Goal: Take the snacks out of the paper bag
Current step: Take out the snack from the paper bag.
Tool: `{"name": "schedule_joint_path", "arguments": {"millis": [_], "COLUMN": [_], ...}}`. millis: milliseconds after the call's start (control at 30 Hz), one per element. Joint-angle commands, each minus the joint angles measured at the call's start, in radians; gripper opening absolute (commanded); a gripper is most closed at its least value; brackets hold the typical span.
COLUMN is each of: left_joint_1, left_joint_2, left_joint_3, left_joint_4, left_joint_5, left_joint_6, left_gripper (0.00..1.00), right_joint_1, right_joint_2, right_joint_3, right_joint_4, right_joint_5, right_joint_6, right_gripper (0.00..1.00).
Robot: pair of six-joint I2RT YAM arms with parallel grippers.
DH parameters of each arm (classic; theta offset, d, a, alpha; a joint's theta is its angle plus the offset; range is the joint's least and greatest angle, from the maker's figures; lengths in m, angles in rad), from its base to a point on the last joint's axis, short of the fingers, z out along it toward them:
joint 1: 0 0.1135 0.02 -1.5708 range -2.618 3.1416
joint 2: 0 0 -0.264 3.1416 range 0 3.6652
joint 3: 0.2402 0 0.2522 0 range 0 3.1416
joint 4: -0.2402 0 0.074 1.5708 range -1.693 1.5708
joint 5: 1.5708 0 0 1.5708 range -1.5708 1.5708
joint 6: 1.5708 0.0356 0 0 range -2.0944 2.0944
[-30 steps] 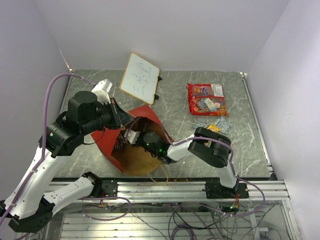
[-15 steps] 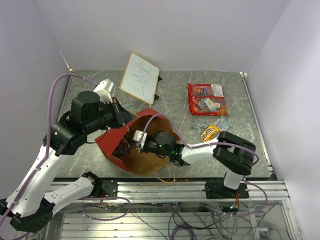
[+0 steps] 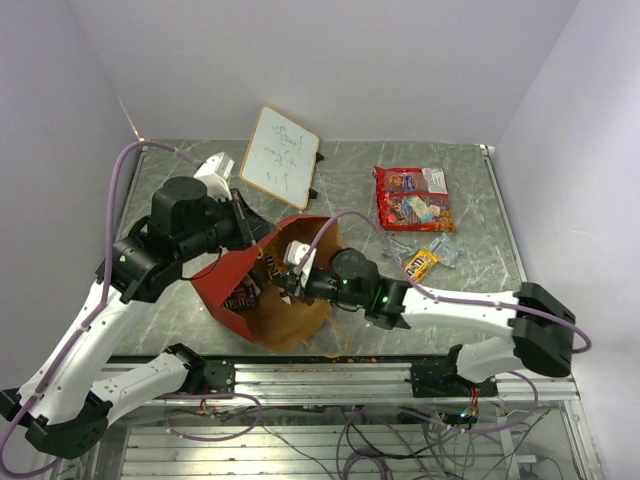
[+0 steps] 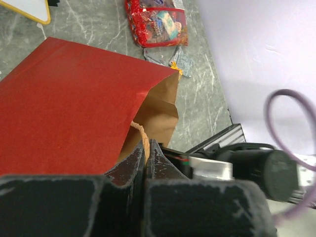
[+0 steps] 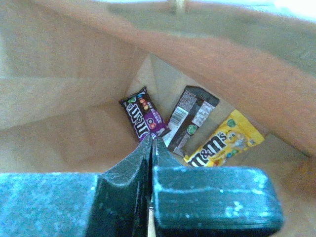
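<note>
The paper bag lies tilted on the table, red outside and brown inside, with its mouth facing the near edge. My left gripper is shut on the bag's tan loop handle and holds the mouth up. My right gripper is shut with nothing in it, reaching deep inside the bag. Just beyond its tips on the bag's bottom lie snacks: a purple packet, a dark packet and a yellow packet. A large red candy bag, a yellow packet and silver packets lie on the table to the right.
A white whiteboard leans at the back, just behind the bag. The table's near metal rail runs below the bag's mouth. Walls close in the left and right sides.
My right arm has stretched out and raised its shut gripper inside the bag. The left gripper still holds the handle, and the bag is in about the same place.
</note>
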Motion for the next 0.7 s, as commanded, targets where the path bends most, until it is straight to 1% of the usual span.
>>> {"name": "schedule_joint_path", "arguments": {"millis": [0, 100, 167, 233, 267, 333, 433, 500, 533, 600, 667], "left_joint_1": [0.000, 0.000, 0.000, 0.000, 0.000, 0.000, 0.000, 0.000, 0.000, 0.000, 0.000], "left_joint_2": [0.030, 0.039, 0.039, 0.044, 0.048, 0.059, 0.065, 0.066, 0.067, 0.069, 0.072], "left_joint_3": [0.013, -0.013, -0.041, -0.060, -0.063, -0.059, -0.046, -0.037, -0.031, -0.017, -0.001], "left_joint_4": [0.024, 0.035, 0.071, 0.098, 0.103, 0.098, 0.080, 0.067, 0.061, 0.051, 0.040], "left_joint_5": [-0.062, -0.073, -0.057, -0.038, -0.028, -0.018, -0.016, -0.020, -0.023, -0.025, -0.025], "left_joint_6": [0.029, 0.017, 0.009, 0.007, 0.010, 0.022, 0.045, 0.057, 0.060, 0.071, 0.080], "left_gripper": [0.07, 0.07, 0.07, 0.07, 0.07, 0.07, 0.07, 0.07, 0.07, 0.07, 0.07], "right_joint_1": [0.000, 0.000, -0.001, -0.001, 0.000, -0.001, -0.002, -0.009, -0.026, -0.090, -0.200], "right_joint_2": [-0.147, -0.239, -0.302, -0.357, -0.376, -0.389, -0.348, -0.309, -0.288, -0.256, -0.231], "right_joint_3": [0.145, 0.235, 0.292, 0.326, 0.347, 0.406, 0.511, 0.543, 0.547, 0.531, 0.498], "right_joint_4": [-0.437, -0.615, -0.677, -0.704, -0.714, -0.750, -0.798, -0.790, -0.780, -0.769, -0.812], "right_joint_5": [0.038, 0.059, 0.096, 0.169, 0.223, 0.424, 0.711, 0.916, 0.987, 1.067, 1.062], "right_joint_6": [-0.022, -0.044, -0.033, -0.005, 0.027, 0.077, 0.122, 0.119, 0.113, 0.118, 0.217], "right_gripper": [0.00, 0.00, 0.00, 0.00, 0.00, 0.00, 0.00, 0.00, 0.00, 0.00, 0.00]}}
